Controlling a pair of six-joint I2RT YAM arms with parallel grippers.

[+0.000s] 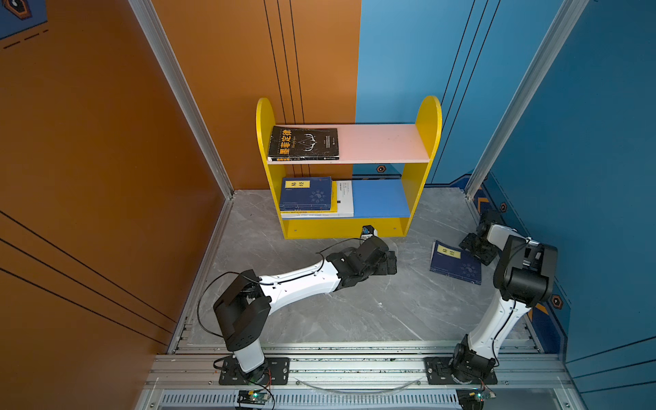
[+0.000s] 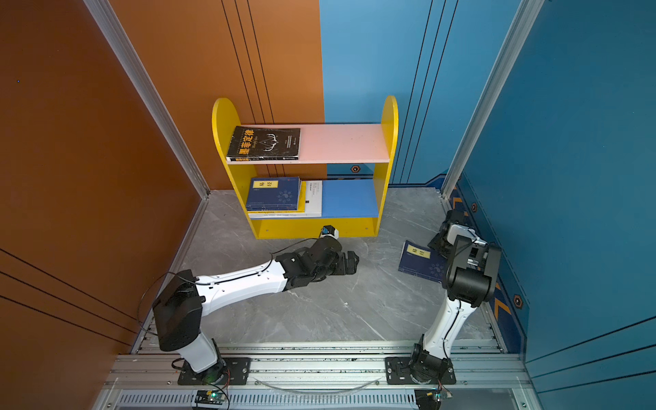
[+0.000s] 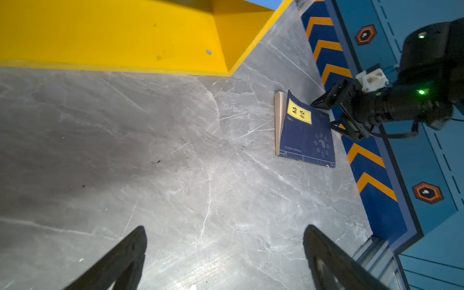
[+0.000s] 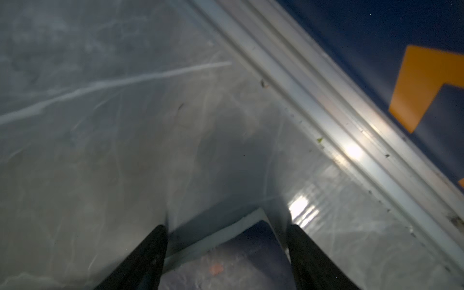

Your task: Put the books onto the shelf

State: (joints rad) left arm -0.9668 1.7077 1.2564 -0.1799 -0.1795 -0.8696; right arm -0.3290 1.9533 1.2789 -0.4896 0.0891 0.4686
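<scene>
A small two-tier shelf (image 1: 427, 117) with yellow round-topped side panels stands at the back of the grey marble-patterned counter (image 1: 372, 309), against the orange and blue walls. On its pink upper board (image 1: 383, 142) a black paperback with orange characters (image 1: 303, 143) lies flat against the left panel. On the blue lower board (image 1: 380, 198), also at the left, navy books with yellow labels (image 1: 306, 193) lie stacked on a yellow book (image 1: 334, 198), which lies on a larger white book (image 1: 345, 197). The right half of each board is bare.

One more navy paperback with a yellow label (image 1: 454, 264) is off the shelf, lying on the counter to the right of it, near the blue side wall. In the left wrist view its page edge shows along one side.

The right end effector (image 1: 474, 248) sits low at this book's wall-side edge. In the right wrist view its two black fingers (image 4: 301, 251) stand apart with the book's corner between them. They are released, not clamped on it.

The left end effector (image 3: 224, 233) hangs above the middle of the counter, just in front of the shelf's yellow base strip (image 1: 340, 229). It points towards the lone navy book but is well apart from it. Its jaws are spread wide, with only bare counter between them.
</scene>
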